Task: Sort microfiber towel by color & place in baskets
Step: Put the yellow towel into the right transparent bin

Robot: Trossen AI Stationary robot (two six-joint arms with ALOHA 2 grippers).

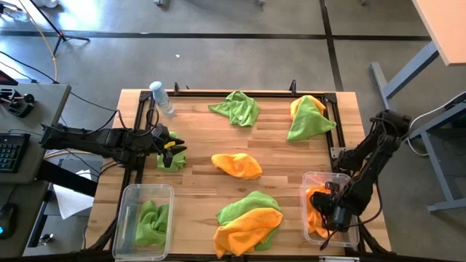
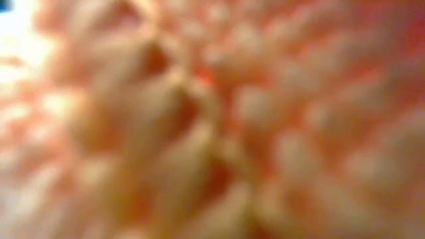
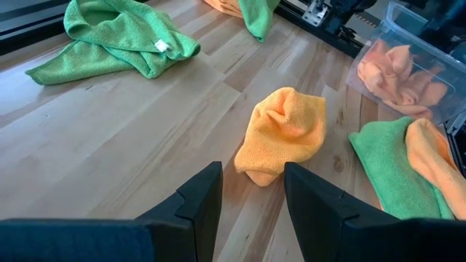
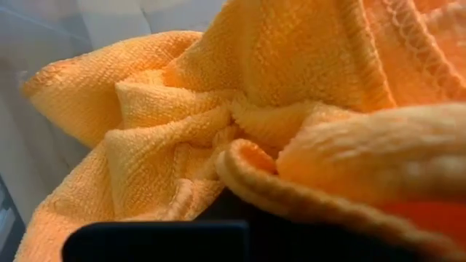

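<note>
Lime green and orange microfiber towels lie about the table: a green one [image 1: 237,108] at the far middle, a green-over-orange pair [image 1: 309,116] at the far right, an orange one [image 1: 237,165] [image 3: 282,131] in the middle, and a green-and-orange heap [image 1: 247,222] at the near edge. The left basket [image 1: 125,218] holds a green towel [image 1: 151,222]. The right basket [image 1: 314,178] holds an orange towel [image 1: 314,204] [image 4: 182,145]. My right gripper [image 1: 329,212] reaches down into that basket. My left gripper [image 3: 251,196] [image 1: 175,145] stands open at the left, above a small green towel [image 1: 173,160]. My right gripper comes from above, pointing down, onto the orange towel lying in the right basket. Bunched folds [image 4: 233,124] crowd right in front of its wrist camera and hide the fingertips. Whether any cloth sits between the fingers cannot be told.
A clear water bottle [image 1: 162,98] stands at the far left corner. A black frame [image 1: 240,93] runs round the table top. Orange fuzzy cloth lies right against the low camera and fills its view. Bare wood lies between the middle orange towel and the left basket.
</note>
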